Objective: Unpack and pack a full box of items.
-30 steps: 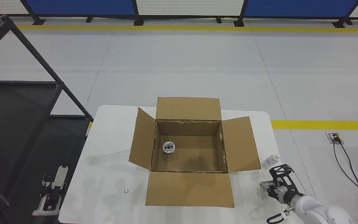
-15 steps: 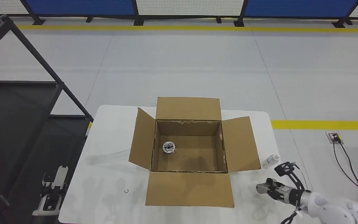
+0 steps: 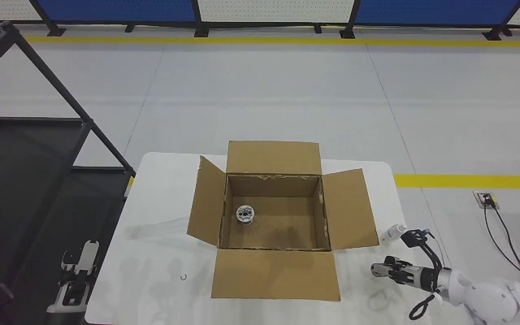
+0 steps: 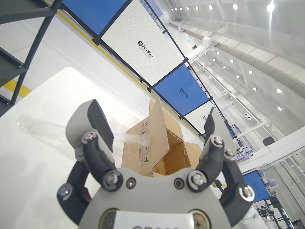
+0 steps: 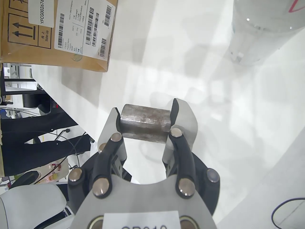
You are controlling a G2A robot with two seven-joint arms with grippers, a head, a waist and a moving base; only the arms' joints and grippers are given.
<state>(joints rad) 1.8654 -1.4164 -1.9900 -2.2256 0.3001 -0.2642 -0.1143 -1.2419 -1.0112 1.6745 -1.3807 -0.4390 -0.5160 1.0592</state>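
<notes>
Steel, dull grey and faintly rust-flecked, is what the right gripper point(image 5: 145, 110) holds. It is a short solid cylinder point(image 5: 145, 122) lying crosswise, with the fingers clamped on its two flat ends. Pinching it end to end probably keeps the round body from rolling out of the grip.

The gripper hangs low over the white table point(image 5: 178, 48), just off the near right corner of the open brown cardboard box point(image 3: 276, 211) and outside its spread right flap. A clear plastic bottle point(image 3: 396, 231) is close by on the far side, so the hold leaves little room on that side.

All four box flaps are folded outward, which keeps the mouth free for reaching in from above. Inside, a small round item point(image 3: 245, 213) with a white rim lies on the floor near the left wall. With so little in the box, it is hard to judge whether the cylinder is going in or has come out.

The left gripper point(image 4: 153, 110) is parked off the table's near left corner, its fingers spread wide and empty, facing the box.
</notes>
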